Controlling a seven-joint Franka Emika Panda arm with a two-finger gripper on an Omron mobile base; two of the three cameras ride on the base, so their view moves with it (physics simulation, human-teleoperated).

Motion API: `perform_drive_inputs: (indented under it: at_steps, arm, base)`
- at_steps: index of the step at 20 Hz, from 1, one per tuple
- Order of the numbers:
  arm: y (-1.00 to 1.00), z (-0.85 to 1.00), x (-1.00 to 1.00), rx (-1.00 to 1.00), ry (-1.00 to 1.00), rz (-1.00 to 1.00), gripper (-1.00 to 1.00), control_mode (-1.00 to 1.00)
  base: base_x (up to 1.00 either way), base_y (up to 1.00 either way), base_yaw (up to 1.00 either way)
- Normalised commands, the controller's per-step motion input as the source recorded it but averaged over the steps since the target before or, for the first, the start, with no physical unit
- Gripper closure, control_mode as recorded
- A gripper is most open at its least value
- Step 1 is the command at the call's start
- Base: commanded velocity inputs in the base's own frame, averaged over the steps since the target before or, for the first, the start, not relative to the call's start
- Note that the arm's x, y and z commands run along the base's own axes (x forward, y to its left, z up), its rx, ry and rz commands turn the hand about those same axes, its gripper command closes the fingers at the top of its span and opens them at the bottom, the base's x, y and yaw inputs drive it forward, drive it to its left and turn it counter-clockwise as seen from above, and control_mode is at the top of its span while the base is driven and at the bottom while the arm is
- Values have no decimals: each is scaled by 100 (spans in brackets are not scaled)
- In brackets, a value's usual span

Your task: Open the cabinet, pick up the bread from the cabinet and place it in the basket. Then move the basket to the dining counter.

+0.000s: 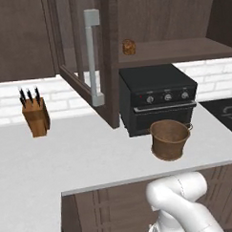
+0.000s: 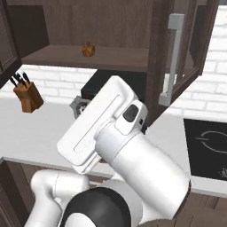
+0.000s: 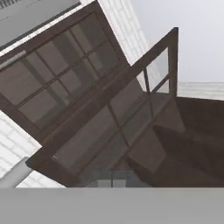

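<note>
With cabinet point(image 1: 82, 67) door swung open, bread point(image 1: 129, 46) sits alone on shelf above oven point(image 1: 157, 97): prob. light, soft, crushable, so pinch gently across sides; gripper shut, holding nothing.

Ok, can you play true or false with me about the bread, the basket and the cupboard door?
1. The cabinet door is swung open. True.
2. The bread is in the basket. False: it sits on the cabinet shelf, and the basket looks empty.
3. The basket stands on the counter in front of the black oven. True.
4. The knife block is inside the cabinet. False: it stands on the counter by the brick wall.
5. The basket is tipped over. False: it stands upright.
</note>
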Motion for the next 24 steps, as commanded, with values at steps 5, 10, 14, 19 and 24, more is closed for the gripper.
perform_drive_inputs:
  at_steps: [5, 10, 14, 19, 24]
  arm:
    - [100, -10, 45, -33, 39, -17, 100, -100]
    - [91, -8, 28, -36, 46, -38, 100, -100]
    - [32, 0, 21, -17, 43, -43, 100, -100]
    - [0, -45, 67, 4, 28, -39, 100, -100]
    - [2, -55, 72, 14, 8, -28, 100, -100]
  base:
    - [0, 0, 0]
    - [0, 0, 0]
    - [0, 0, 0]
    - [0, 0, 0]
    - [0, 0, 0]
